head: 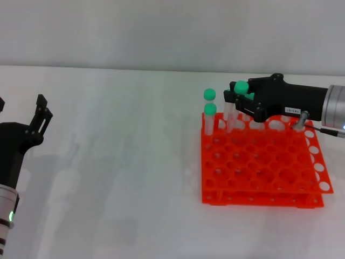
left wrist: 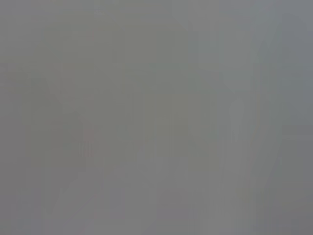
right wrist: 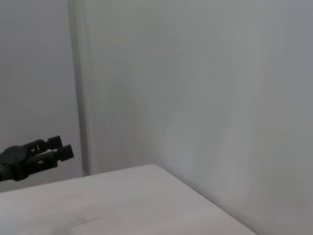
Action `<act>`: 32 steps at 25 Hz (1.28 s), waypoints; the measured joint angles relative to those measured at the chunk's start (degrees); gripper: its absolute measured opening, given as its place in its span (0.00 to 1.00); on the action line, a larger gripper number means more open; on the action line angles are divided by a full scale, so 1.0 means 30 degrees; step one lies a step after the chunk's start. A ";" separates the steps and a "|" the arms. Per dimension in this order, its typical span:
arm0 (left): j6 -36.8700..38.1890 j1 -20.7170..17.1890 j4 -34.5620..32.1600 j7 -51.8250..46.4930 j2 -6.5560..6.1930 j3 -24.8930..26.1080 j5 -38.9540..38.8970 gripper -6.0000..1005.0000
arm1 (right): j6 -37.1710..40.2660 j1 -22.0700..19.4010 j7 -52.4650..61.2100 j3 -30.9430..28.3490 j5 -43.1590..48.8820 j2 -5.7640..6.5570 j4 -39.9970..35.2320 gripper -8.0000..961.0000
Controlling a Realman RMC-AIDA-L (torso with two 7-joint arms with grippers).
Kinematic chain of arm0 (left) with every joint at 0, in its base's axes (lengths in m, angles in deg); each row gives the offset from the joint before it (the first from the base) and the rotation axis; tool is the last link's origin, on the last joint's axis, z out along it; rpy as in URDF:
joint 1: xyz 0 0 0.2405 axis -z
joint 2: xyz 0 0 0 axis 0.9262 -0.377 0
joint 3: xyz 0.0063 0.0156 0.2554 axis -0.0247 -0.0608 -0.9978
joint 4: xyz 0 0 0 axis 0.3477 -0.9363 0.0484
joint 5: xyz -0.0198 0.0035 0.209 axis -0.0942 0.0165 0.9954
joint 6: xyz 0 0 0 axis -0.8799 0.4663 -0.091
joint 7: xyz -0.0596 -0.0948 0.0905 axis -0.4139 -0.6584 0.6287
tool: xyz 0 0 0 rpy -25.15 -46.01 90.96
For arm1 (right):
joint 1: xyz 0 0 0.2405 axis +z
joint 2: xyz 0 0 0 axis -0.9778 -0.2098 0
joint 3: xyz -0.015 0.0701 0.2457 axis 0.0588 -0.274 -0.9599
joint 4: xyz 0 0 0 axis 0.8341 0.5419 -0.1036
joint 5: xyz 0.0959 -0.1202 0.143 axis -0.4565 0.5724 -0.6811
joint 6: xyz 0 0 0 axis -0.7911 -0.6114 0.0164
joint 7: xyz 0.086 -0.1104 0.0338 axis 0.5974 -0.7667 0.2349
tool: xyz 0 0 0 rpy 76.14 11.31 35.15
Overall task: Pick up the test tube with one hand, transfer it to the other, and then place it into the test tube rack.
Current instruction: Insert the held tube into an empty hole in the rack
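White tabletop (head: 124, 162) carries the bright orange-red two-tier plastic rack (head: 259, 167) of round holes. Over its far edge the black right gripper (head: 233, 94) pinches a slim clear test tube (head: 230, 116) just under its green cap, long axis upright, tip down in a hole. Two more green-capped tubes (head: 209, 116) stand beside it. Black left gripper (head: 40, 116) waits well apart with fingers spread.
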 joint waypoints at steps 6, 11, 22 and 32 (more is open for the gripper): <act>0.0000 -0.0008 0.0002 -0.0073 0.0000 -0.0073 -0.0013 0.88 | 0.0902 0.0013 -0.0013 0.0824 -0.0580 0.0010 0.0011 0.24; -0.0001 -0.0037 0.0004 -0.0206 0.0000 -0.0066 -0.0013 0.88 | 0.1219 0.0040 -0.0002 0.1082 -0.0590 -0.0011 0.0168 0.24; 0.0036 -0.0040 0.0006 -0.0226 0.0000 -0.0041 0.0076 0.88 | 0.2415 0.0217 0.0174 0.1877 -0.0775 -0.0016 0.0752 0.25; 0.0207 -0.0065 0.0005 -0.0234 0.0000 -0.0020 0.0103 0.88 | 0.2483 0.0029 0.0125 0.1882 -0.0780 -0.0002 0.0964 0.25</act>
